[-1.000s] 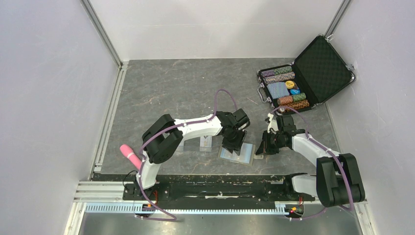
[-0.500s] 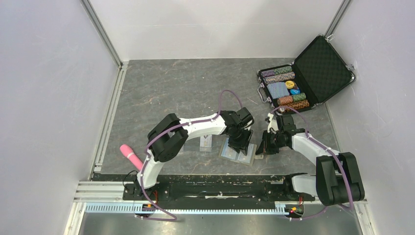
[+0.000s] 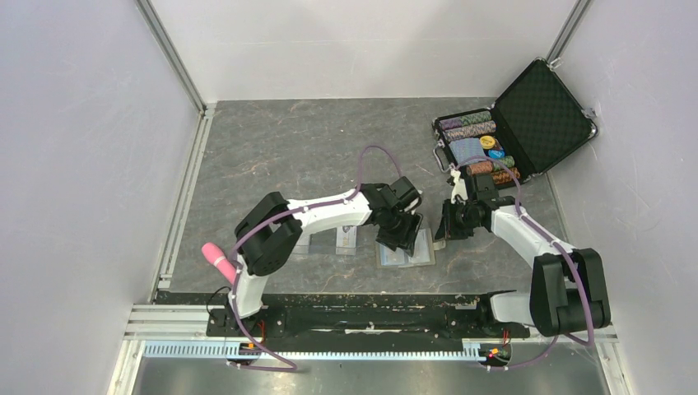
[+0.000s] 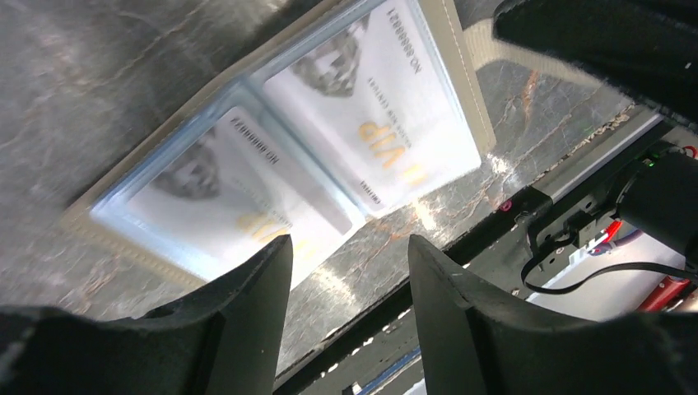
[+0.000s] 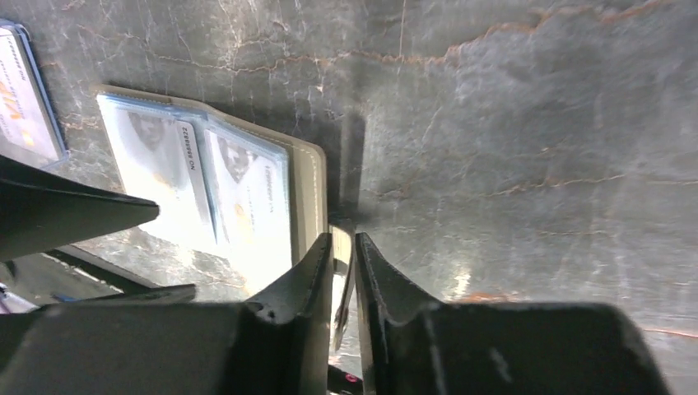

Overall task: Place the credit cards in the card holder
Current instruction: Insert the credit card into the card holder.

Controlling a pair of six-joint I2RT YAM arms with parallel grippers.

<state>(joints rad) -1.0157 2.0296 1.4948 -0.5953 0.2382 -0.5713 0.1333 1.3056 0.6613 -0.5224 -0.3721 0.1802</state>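
The card holder [image 3: 416, 257] lies open and flat on the counter [image 3: 313, 148], low in the middle of the overhead view. Both credit cards [image 4: 387, 107] sit side by side under its clear pockets. The left tool [image 4: 350, 247] hangs over it, wide and holding nothing. The right tool [image 5: 344, 243] is narrow — the holder's tab lies between its fingers; whether they pinch it, I cannot tell.
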